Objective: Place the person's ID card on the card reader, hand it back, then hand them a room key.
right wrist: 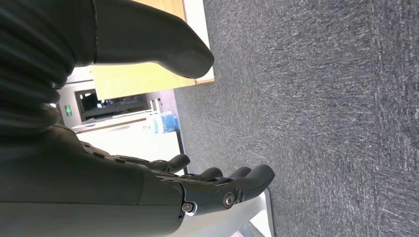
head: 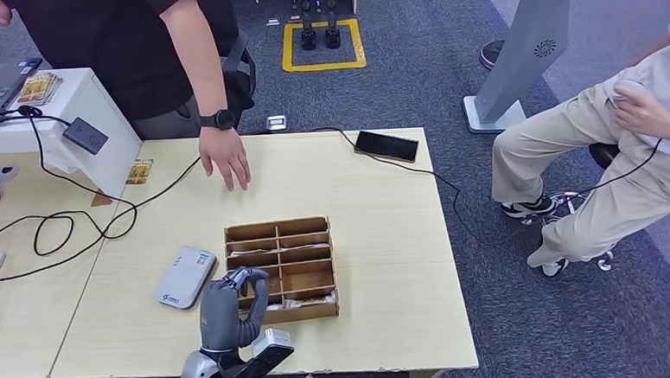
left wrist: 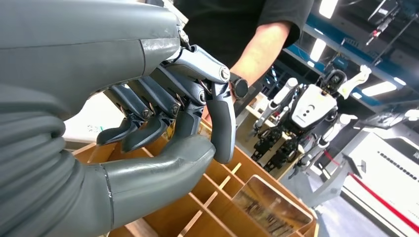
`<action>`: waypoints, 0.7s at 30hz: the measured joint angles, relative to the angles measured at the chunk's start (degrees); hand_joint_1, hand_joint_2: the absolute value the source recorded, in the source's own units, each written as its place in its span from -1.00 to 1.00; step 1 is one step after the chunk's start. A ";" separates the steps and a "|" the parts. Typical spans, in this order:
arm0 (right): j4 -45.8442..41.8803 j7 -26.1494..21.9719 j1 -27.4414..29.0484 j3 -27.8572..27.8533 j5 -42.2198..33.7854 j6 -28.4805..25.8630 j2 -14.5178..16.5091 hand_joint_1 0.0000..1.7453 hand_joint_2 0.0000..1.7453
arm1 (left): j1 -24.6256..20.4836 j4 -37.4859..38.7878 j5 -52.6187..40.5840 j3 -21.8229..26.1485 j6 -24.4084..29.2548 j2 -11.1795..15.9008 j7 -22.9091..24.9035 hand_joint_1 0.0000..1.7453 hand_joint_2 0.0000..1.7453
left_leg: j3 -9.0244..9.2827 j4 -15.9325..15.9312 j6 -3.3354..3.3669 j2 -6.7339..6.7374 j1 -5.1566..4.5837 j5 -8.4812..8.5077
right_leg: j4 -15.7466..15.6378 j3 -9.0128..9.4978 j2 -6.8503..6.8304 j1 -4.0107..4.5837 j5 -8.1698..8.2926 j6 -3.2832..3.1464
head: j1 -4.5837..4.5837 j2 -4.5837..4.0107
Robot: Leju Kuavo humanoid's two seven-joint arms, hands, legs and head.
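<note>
While over wooden organizer (head: 281, 268), left robot hand (head: 230, 307), card reader (head: 185, 276) beside

The compartment box (head: 281, 268) is set on the table (head: 386, 238), and everything else is placed from it. The card reader (head: 185, 276) lies just left of it. The left hand (head: 232, 305) is held at its near left corner. A phone (head: 386, 145) lies well behind it to the right, and a person's hand (head: 225, 157) is rested behind it.
</note>
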 joint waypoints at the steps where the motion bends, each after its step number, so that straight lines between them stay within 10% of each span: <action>1: -0.09 0.01 0.02 0.11 0.00 0.04 0.07 -1.00 1.00 | 0.07 -0.21 0.27 0.14 0.00 -0.10 -0.22 1.00 1.00 | 0.00 0.00 0.00 0.00 0.00 0.00 | 0.00 0.00 0.00 0.00 0.00 0.00 | 0.00 0.00; 2: -0.17 0.03 0.05 0.24 0.00 0.07 0.14 -1.00 1.00 | 0.13 -0.42 0.55 0.24 0.00 -0.19 -0.37 0.95 1.00 | 0.00 0.00 0.00 0.00 0.00 0.00 | 0.00 -0.01 0.00 0.00 0.00 0.00 | 0.00 0.00; 6: -0.43 0.23 0.15 0.69 0.00 0.08 0.31 -1.00 1.00 | 0.36 -1.24 1.27 0.39 -0.02 -0.42 -0.45 -1.00 1.00 | -0.01 0.00 0.00 0.00 0.00 0.00 | 0.00 -0.01 0.00 0.00 0.00 0.00 | 0.01 0.00; 10: -0.58 0.32 0.20 0.91 0.00 0.08 0.48 -1.00 1.00 | 0.40 -1.46 3.99 0.39 -0.11 -0.43 0.38 -1.00 -1.00 | -0.01 0.00 0.00 0.00 0.00 0.00 | 0.00 -0.02 0.00 0.00 0.00 0.00 | 0.01 0.00; 21: -0.96 0.54 0.27 1.85 0.00 0.23 0.99 -1.00 1.00 | 0.67 -2.95 9.14 0.37 -0.15 -0.42 -0.02 -1.00 -1.00 | -0.02 0.00 0.00 0.00 0.00 0.00 | 0.00 -0.03 0.00 0.00 0.00 0.00 | 0.00 0.00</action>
